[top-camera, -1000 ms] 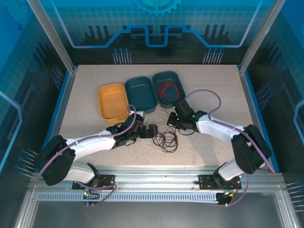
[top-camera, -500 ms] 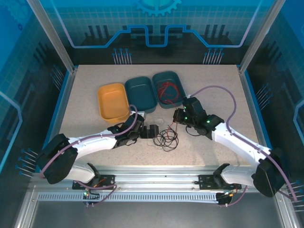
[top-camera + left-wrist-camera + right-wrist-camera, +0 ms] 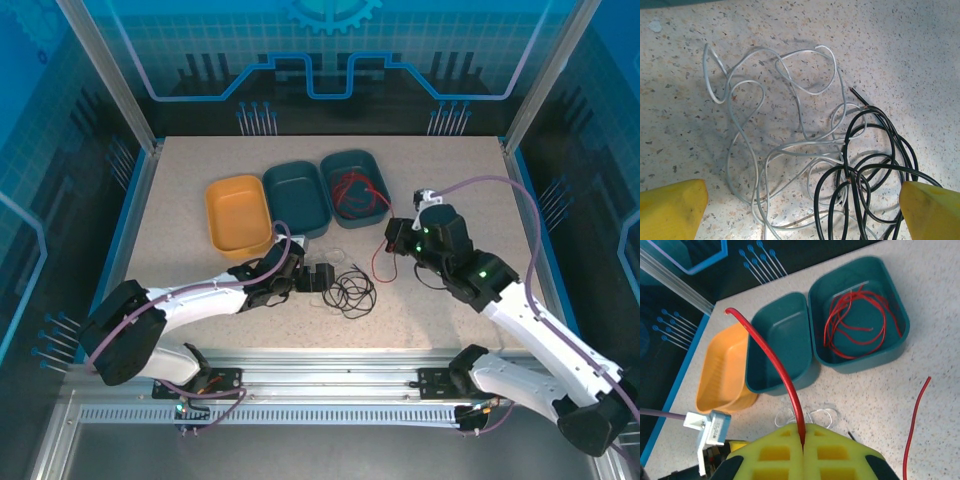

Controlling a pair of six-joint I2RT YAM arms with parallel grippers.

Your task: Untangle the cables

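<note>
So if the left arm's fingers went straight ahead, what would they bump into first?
Most likely the tangle just ahead: the thin white wire and the thin black wire looped over it, on the speckled tabletop. The yellow fingers stand open; depth is unclear.

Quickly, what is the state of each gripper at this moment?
Left gripper: open, holding nothing, over the white cable and black cable.
Right gripper: closed on a red cable.

White cable point(image 3: 765, 145) and black cable point(image 3: 870, 175) overlap on speckled table point(image 3: 920, 60).
</note>
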